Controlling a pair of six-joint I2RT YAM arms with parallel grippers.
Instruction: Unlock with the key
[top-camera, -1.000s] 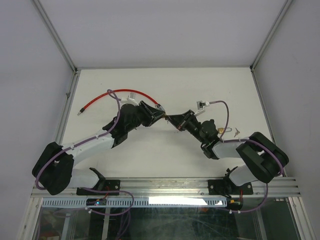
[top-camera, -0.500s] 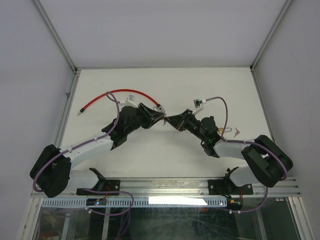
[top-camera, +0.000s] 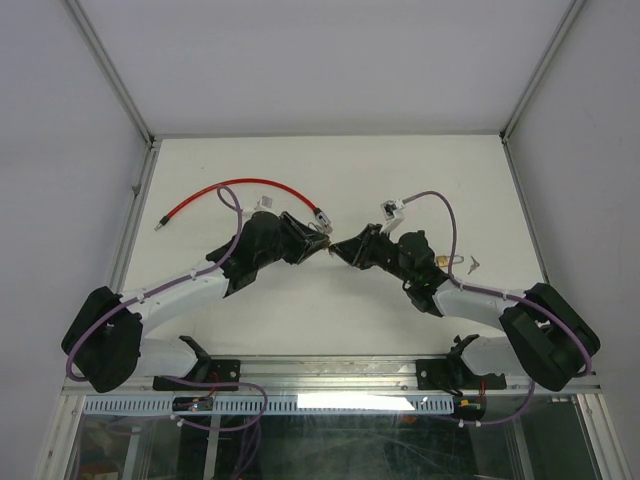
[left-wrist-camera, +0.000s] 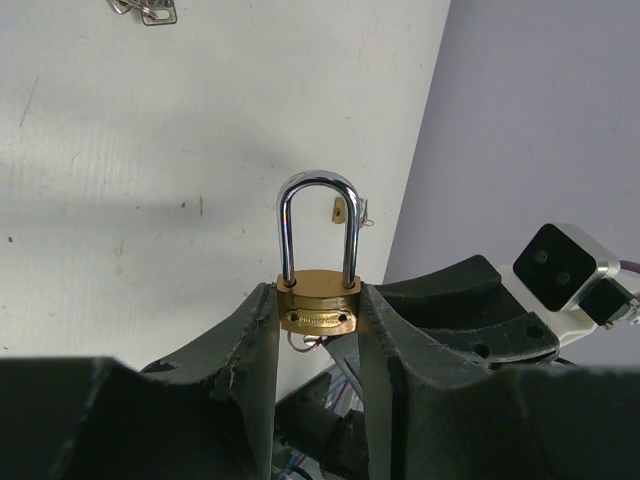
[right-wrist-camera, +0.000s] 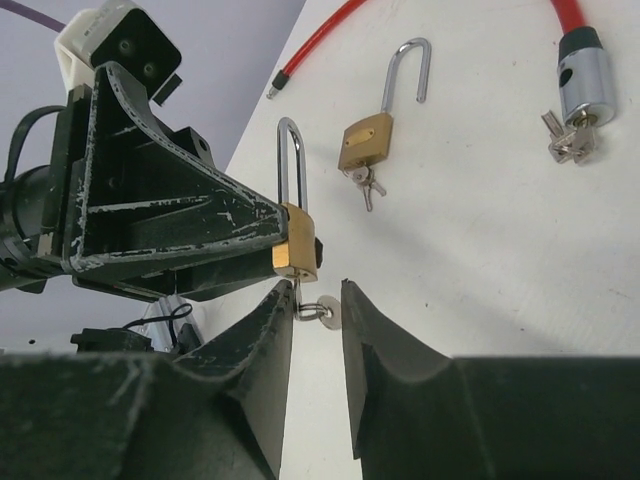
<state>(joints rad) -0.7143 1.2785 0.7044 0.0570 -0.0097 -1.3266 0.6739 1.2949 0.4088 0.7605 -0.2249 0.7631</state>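
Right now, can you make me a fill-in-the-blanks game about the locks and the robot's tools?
The left tool is shut on a brass ____. The right tool has its fingers apart, one on each side of the small ____ sticking out of the held padlock. The second padlock, lying on the table, has its shackle ____. The cable on the table is ____.
Missing words: padlock, key, open, red.
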